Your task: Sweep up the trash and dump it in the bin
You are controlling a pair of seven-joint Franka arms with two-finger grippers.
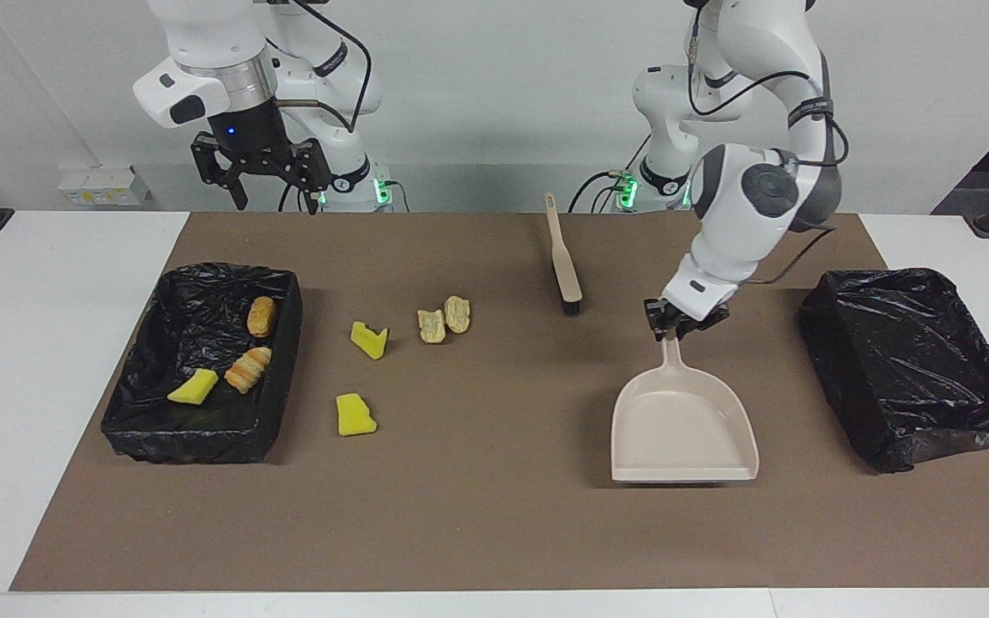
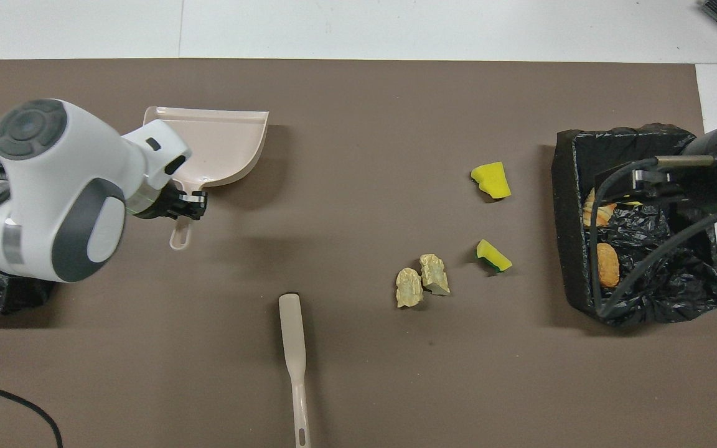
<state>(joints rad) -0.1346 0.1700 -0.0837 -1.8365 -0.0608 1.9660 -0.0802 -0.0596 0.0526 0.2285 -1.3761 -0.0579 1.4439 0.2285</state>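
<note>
So, working outward from my own end of the table: my right gripper (image 1: 256, 184) hangs wide open and empty, raised near my base at the right arm's end, waiting. The brush (image 1: 563, 255) lies closest to me on the brown mat (image 1: 477, 532), untouched, its bristles pointing away from me. My left gripper (image 1: 677, 324) is pinched shut on the handle of the dustpan (image 1: 683, 429), whose empty scoop points away from me and casts a shadow that suggests it is lifted, beside the black-lined bin (image 1: 911, 365) at the left arm's end.

Of the trash, two tan bread-like pieces (image 1: 445, 319) sit touching each other mid-mat, a yellow sponge chunk (image 1: 369, 339) lies just beside them toward the right arm's end, and another yellow chunk (image 1: 354, 415) lies farther out. Three more scraps (two orange-brown bread pieces and a yellow chunk) rest in the other black-lined bin (image 1: 130, 412) at the right arm's end.

By my reckoning, three of seven are binned and four are still loose. Nothing is in the pan, so sweeping and dumping remain.
</note>
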